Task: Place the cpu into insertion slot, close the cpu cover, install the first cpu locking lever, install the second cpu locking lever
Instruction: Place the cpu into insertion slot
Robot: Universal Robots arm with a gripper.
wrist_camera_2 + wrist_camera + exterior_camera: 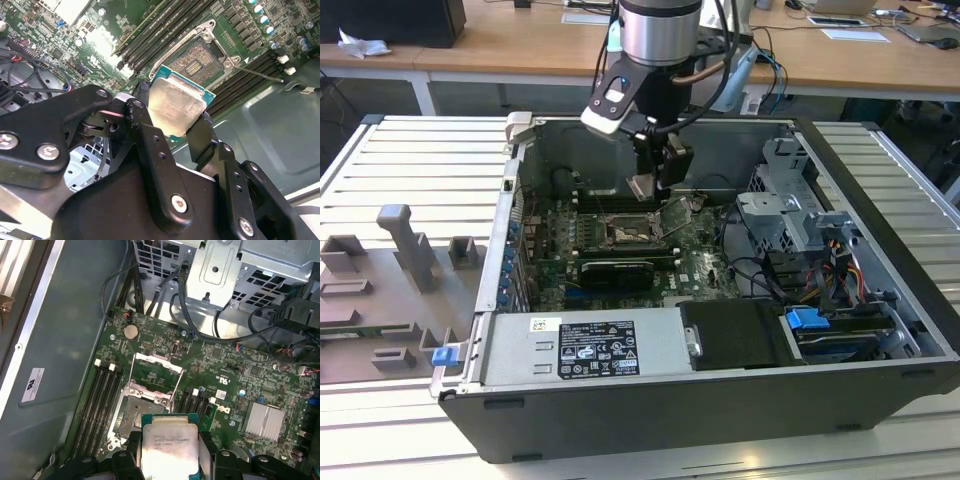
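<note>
Right, held the chip [175, 107] pinched by two opposite edges in the gripper [172, 114], metal face toward the wrist, hovering above the board [225, 355] and apart from the socket [137, 417]. Found the cover [157, 364] swung back, leaving the socket bare. Called, by the look of it, for squaring corners to the socket rim, keeping level, lowering gently, never forcing.
</note>
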